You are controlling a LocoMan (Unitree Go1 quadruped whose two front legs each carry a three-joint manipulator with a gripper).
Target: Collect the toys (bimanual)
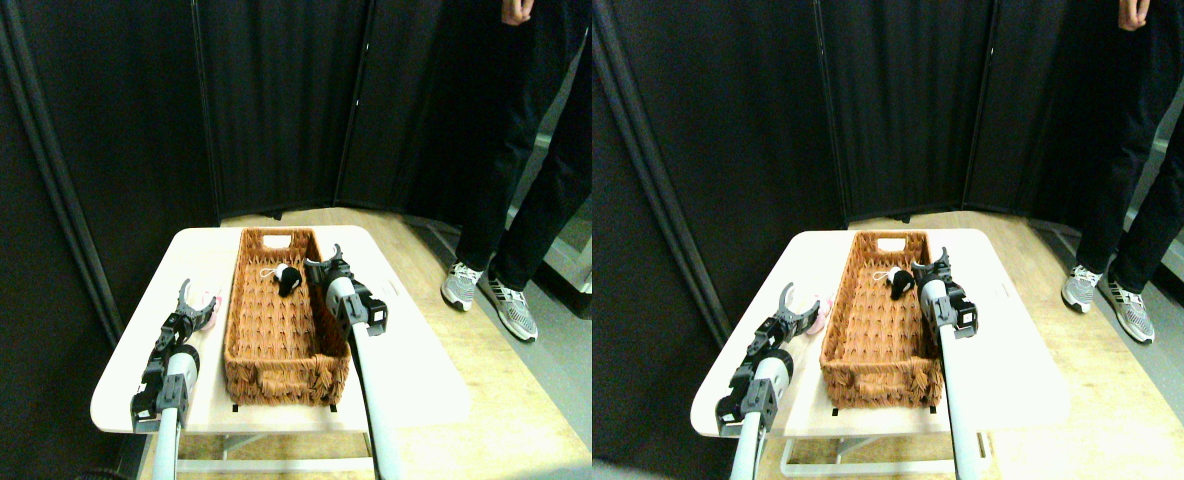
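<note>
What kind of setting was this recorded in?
Probably an indoor lab or test area: dark folding partition panels behind, a small white table with a wicker basket on a wood floor, a person standing by.

Brown woven wicker basket (282, 330), rough and matt. Beneath basket: smooth, pale surface (422, 390) with slight sheen. Inside basket: soft black-and-white toy (288, 279). Left of basket: soft pink toy (208, 310). Beyond surface: wood-look floor (512, 400); matt dark cloth screens (272, 110).

2 side-by-side eyes look down at table (412, 380).
</note>
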